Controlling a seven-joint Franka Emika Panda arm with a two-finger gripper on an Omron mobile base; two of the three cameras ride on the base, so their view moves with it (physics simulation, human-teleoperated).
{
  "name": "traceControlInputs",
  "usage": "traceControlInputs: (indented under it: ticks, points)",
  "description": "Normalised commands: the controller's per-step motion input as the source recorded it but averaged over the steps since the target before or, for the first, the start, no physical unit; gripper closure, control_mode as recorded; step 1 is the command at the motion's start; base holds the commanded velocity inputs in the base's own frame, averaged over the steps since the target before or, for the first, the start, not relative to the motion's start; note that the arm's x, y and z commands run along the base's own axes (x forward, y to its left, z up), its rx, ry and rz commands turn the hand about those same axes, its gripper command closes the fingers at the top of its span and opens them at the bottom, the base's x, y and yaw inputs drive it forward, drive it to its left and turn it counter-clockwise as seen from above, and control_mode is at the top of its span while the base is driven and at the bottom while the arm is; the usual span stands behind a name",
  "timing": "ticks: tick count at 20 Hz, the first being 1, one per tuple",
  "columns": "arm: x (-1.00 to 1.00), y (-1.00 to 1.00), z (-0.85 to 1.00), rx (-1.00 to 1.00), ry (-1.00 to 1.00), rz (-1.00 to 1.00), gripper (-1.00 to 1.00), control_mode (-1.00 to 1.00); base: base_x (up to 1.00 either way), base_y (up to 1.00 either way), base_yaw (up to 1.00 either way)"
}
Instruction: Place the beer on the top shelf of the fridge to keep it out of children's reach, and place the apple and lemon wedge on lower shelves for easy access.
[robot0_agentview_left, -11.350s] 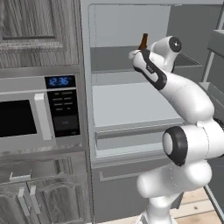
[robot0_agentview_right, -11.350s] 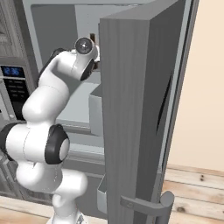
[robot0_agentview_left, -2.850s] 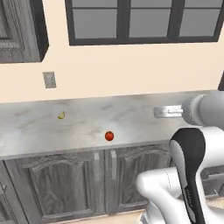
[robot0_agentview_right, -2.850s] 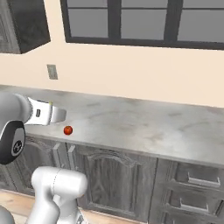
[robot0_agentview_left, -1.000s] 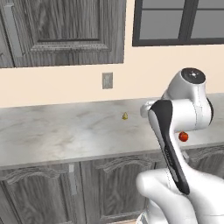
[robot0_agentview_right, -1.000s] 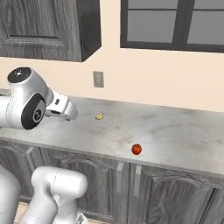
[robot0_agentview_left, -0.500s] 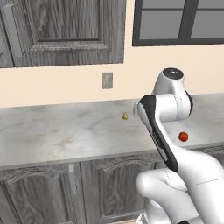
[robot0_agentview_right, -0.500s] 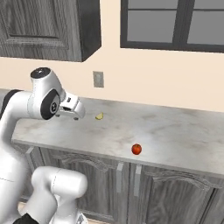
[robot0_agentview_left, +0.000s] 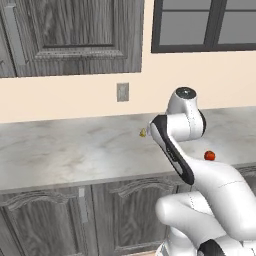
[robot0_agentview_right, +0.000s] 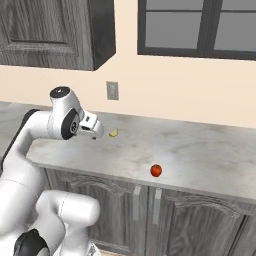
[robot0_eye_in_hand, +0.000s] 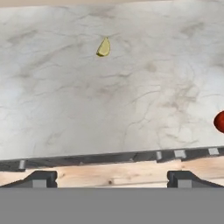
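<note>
A tiny pale yellow lemon wedge (robot0_agentview_right: 113, 133) lies on the grey marbled counter (robot0_agentview_right: 200, 150), toward the wall. My gripper (robot0_agentview_right: 98, 133) hovers just left of it in the right base view, above the counter's front part. In the hand view the lemon wedge (robot0_eye_in_hand: 103, 47) lies far ahead, and my gripper (robot0_eye_in_hand: 112, 179) is open with nothing between its fingertips (robot0_eye_in_hand: 40, 178). A small red apple (robot0_agentview_right: 156, 170) sits near the counter's front edge, to the right; the apple (robot0_eye_in_hand: 220, 121) is cut by the hand view's right edge. The left base view shows the lemon wedge (robot0_agentview_left: 143, 132) and apple (robot0_agentview_left: 209, 156). The beer and fridge are out of view.
A wall outlet (robot0_agentview_left: 122, 92) sits above the counter (robot0_agentview_left: 65, 150). Dark wood upper cabinets (robot0_agentview_left: 75, 35) hang at the left and a window (robot0_agentview_left: 210, 25) is at the right. Cabinet doors (robot0_agentview_right: 180, 225) run below the counter edge.
The arm has folded and the hand has moved forward and lower, closer to the lemon wedge. The jaws stay open. Apple and lemon wedge have not moved.
</note>
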Motion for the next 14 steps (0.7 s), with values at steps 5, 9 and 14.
traceControlInputs:
  ticks: [5,9,14]
  points:
    - [0.43,0.00,-0.26,0.00,0.00,0.00,-1.00,-1.00,0.00,0.00,0.00]
    - [0.37,0.00,-0.15,0.00,0.00,0.00,-1.00,-1.00,0.00,0.00,0.00]
    - [0.39,0.00,-0.12,0.00,0.00,0.00,-1.00,-1.00,0.00,0.00,0.00]
